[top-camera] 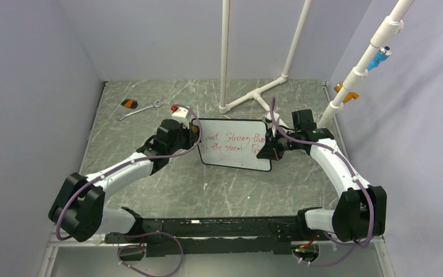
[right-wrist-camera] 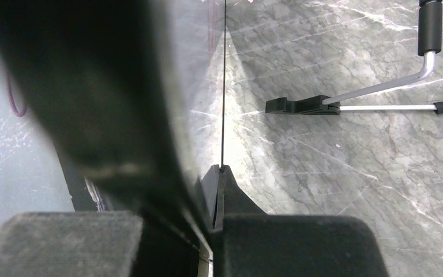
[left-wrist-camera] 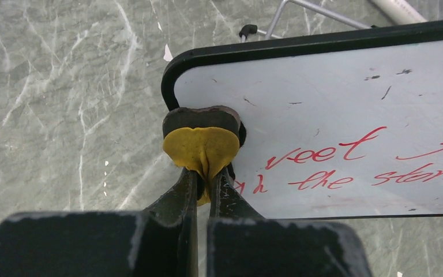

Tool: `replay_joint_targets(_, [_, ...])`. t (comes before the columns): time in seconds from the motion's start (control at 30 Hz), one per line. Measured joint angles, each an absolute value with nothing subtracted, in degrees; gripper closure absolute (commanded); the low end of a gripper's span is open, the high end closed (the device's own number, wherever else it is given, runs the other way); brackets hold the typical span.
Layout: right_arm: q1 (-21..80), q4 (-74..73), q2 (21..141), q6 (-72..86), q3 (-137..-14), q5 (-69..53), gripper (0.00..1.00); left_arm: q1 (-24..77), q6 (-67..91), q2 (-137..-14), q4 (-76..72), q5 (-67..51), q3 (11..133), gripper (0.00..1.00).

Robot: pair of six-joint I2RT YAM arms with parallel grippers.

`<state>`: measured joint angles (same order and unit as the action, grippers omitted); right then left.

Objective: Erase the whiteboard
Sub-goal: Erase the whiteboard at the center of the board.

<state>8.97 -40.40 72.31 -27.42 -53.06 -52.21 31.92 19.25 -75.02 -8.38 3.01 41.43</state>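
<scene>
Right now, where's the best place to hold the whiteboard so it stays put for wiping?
The right edge of the whiteboard, from the right, one jaw on each face: it's thin, propped on wire feet, and that edge is away from the eraser. The right gripper is shut there.

Your whiteboard (top-camera: 235, 144) sits mid-table, left gripper (top-camera: 198, 138) and eraser (left-wrist-camera: 202, 138) at its left end, right gripper (top-camera: 265, 151) at its right end, wrench (top-camera: 140, 109) behind to the left

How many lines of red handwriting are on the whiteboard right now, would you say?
2. The upper line crosses the whiteboard a little above centre; the lower line sits just beneath it. Their ends are covered, so more writing may be hidden.
</scene>
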Motion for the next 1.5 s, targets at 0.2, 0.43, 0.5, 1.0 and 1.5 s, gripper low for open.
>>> replay_joint_targets(0.2, [8.88, -40.27, 72.31, -27.33, -53.06, -52.12, 1.00, 31.66, 19.86, -74.98, -13.50, 1.32, 38.96, 1.00])
replay_joint_targets(0.43, [8.80, -40.32, 72.31, -26.83, -53.06, -52.12, 1.00, 34.76, 20.95, -76.90, -23.53, 0.91, 32.10, 1.00])
replay_joint_targets(0.5, [8.64, -40.32, 72.31, -26.63, -53.06, -52.10, 1.00, 35.53, 21.37, -78.02, -24.95, 0.89, 31.42, 1.00])
replay_joint_targets(1.0, [8.45, -40.18, 72.34, -27.99, -53.06, -52.10, 1.00, 36.42, 24.36, -76.60, -25.71, -4.69, 35.14, 1.00])
replay_joint_targets(1.5, [8.71, -40.27, 72.42, -27.31, -53.06, -52.21, 1.00, 37.58, 27.09, -75.53, -23.94, 7.99, 33.43, 1.00])
